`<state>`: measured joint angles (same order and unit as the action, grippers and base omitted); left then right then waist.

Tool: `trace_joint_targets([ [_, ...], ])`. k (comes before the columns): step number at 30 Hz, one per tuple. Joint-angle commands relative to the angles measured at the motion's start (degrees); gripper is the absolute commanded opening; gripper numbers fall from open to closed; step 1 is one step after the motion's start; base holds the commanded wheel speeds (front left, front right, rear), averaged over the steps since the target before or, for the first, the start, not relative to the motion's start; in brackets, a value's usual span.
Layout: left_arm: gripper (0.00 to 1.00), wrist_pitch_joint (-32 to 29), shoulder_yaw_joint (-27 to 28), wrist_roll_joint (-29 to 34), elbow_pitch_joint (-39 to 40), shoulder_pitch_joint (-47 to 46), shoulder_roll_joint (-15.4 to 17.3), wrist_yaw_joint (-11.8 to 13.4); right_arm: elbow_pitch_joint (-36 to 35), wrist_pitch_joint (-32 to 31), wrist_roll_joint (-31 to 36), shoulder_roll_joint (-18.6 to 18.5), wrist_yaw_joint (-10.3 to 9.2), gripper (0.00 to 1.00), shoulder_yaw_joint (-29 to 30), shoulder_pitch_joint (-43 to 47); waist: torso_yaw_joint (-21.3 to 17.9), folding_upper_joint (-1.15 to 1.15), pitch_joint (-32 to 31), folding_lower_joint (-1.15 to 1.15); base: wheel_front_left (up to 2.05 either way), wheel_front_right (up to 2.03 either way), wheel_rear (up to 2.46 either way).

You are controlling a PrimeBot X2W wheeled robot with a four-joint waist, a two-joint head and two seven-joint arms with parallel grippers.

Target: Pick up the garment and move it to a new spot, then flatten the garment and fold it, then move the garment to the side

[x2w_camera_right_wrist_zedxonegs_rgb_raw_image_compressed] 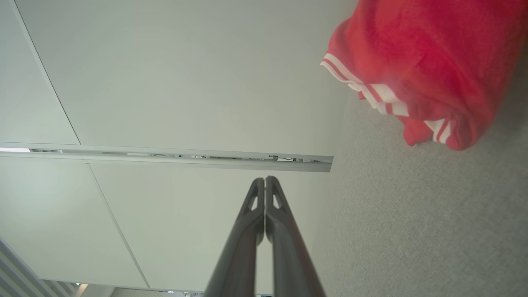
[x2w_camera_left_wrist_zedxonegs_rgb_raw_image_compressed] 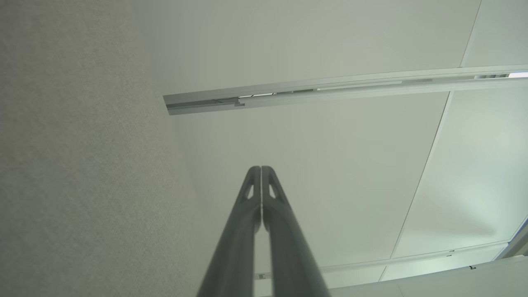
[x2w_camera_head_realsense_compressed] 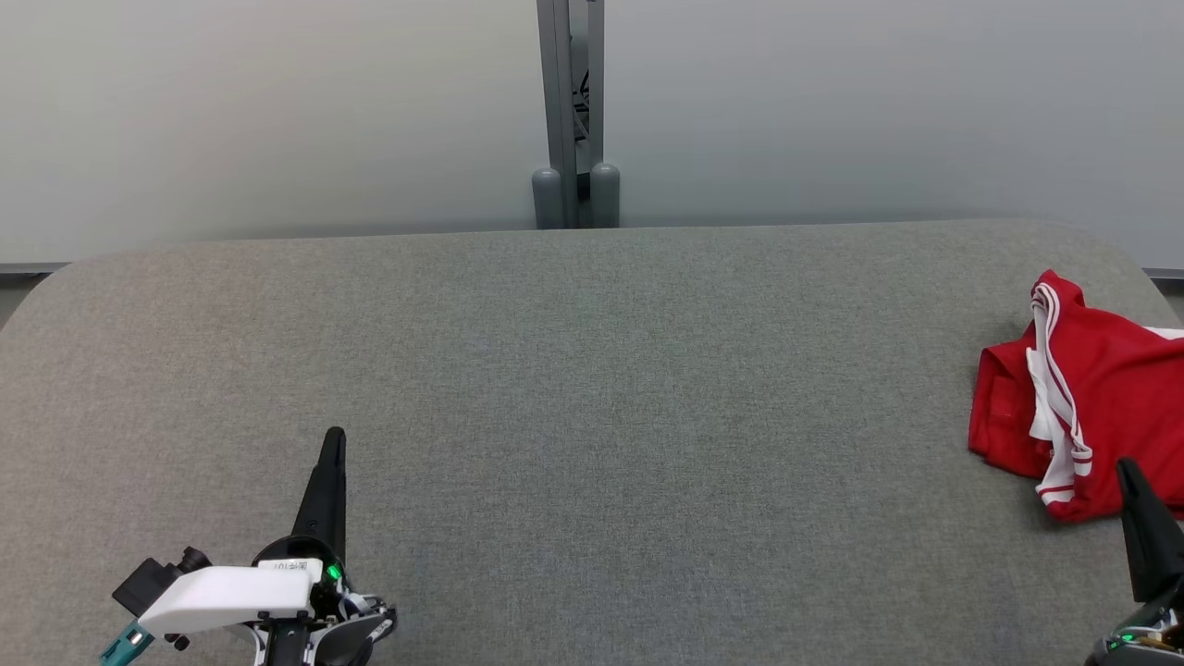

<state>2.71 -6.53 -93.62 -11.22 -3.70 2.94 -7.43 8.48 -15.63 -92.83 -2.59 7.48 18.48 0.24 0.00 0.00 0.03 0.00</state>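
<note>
A crumpled red garment (x2w_camera_head_realsense_compressed: 1101, 388) with white stripes lies bunched at the far right of the grey table (x2w_camera_head_realsense_compressed: 573, 388), running off the head view's right edge. My right gripper (x2w_camera_head_realsense_compressed: 1128, 467) rises at the lower right, just in front of the garment's near edge, shut and empty. In the right wrist view its fingertips (x2w_camera_right_wrist_zedxonegs_rgb_raw_image_compressed: 264, 180) are pressed together, and the garment (x2w_camera_right_wrist_zedxonegs_rgb_raw_image_compressed: 425, 66) sits up and to the right, apart from them. My left gripper (x2w_camera_head_realsense_compressed: 335, 437) stands at the lower left over bare table, far from the garment. Its tips (x2w_camera_left_wrist_zedxonegs_rgb_raw_image_compressed: 261, 169) are shut with nothing between them.
A grey post (x2w_camera_head_realsense_compressed: 573, 120) with two rounded feet stands behind the table's far edge, against pale wall panels. The table's corners are rounded. Bare grey cloth stretches between my two grippers.
</note>
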Motion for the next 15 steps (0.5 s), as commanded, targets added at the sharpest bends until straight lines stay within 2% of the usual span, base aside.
trace_joint_targets([
  [1,0.00,-0.1,0.2,-0.2,0.2,-0.5,0.3,-0.2,-0.1,-0.2,-0.2,-0.5,0.02,0.00,0.3,-0.6,0.0,0.00,0.0,0.00,0.00,0.00,0.00],
  [15,0.00,-0.1,0.3,-0.1,0.2,-0.5,0.2,-0.2,-0.1,-0.2,-0.2,-0.6,0.02,0.00,0.3,-0.6,0.0,0.00,0.0,0.00,0.00,0.00,0.00],
])
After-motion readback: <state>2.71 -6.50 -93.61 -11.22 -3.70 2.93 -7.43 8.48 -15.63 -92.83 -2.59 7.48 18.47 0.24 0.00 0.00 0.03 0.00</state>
